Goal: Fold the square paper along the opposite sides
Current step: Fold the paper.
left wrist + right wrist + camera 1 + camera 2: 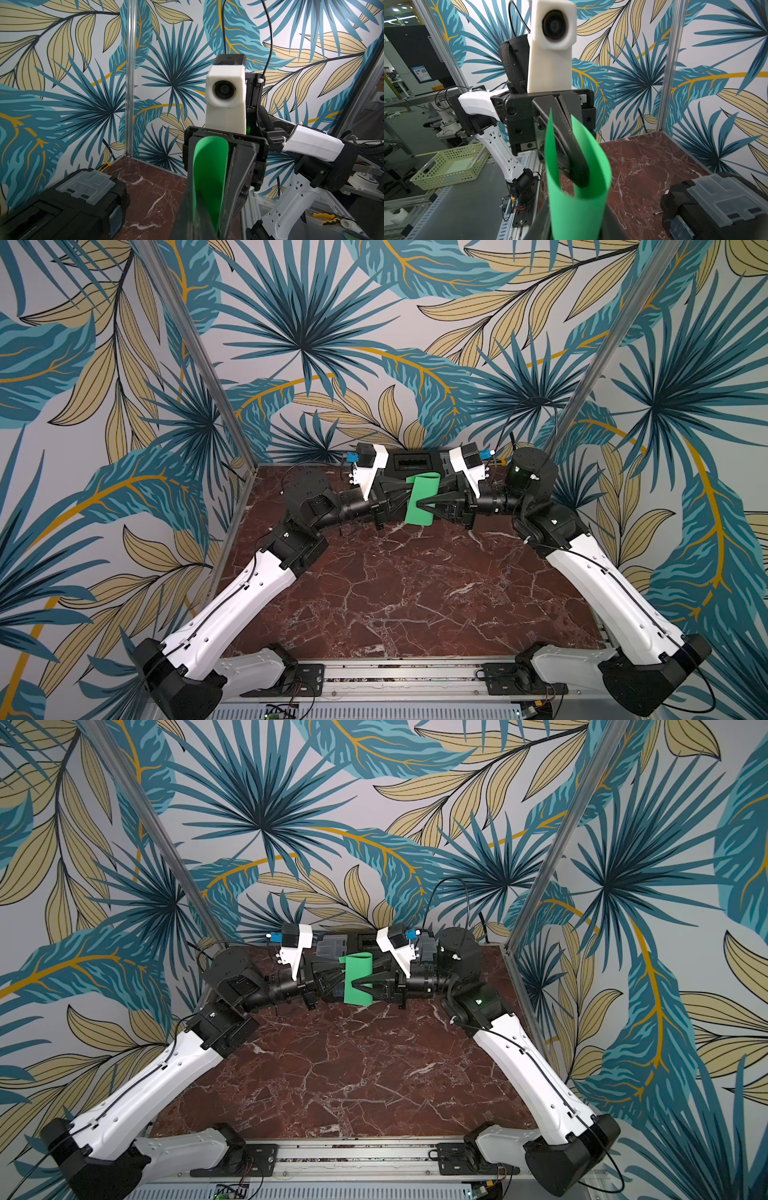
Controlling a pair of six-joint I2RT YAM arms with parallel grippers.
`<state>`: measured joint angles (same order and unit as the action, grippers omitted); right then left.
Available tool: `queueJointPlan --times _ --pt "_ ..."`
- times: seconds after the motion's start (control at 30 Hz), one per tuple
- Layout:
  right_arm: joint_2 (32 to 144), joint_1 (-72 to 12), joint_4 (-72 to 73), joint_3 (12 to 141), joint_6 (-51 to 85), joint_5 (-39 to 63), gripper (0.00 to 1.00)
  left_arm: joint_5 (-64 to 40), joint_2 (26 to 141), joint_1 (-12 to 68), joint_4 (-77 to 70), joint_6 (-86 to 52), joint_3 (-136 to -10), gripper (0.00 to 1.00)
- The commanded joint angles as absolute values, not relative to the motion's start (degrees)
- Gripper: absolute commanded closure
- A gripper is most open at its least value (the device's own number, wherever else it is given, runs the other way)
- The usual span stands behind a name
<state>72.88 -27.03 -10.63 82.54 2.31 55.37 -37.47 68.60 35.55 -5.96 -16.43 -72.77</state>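
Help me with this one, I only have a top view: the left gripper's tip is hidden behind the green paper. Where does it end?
Observer: The right wrist view shows the left gripper shut, poking between the two layers of the square paper.
Operator: Does the right gripper have both layers?
Observer: Same view: the right gripper has a finger outside each layer, still part open at the curled end.
Operator: Anything beyond the table?
Observer: A pale perforated basket sits off the table, near the left arm.
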Motion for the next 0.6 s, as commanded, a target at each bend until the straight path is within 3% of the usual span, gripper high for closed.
queueJointPlan --times 0.0,0.57 --pt "73.34 -27.43 -11.57 82.72 1.46 56.23 0.69 -37.62 68.12 35.6 -4.89 -15.23 -74.16 1.0" --pt "73.73 -27.9 -14.74 82.87 0.0 56.18 0.69 -37.18 68.05 35.6 -2.74 -13.6 -76.2 1.0"
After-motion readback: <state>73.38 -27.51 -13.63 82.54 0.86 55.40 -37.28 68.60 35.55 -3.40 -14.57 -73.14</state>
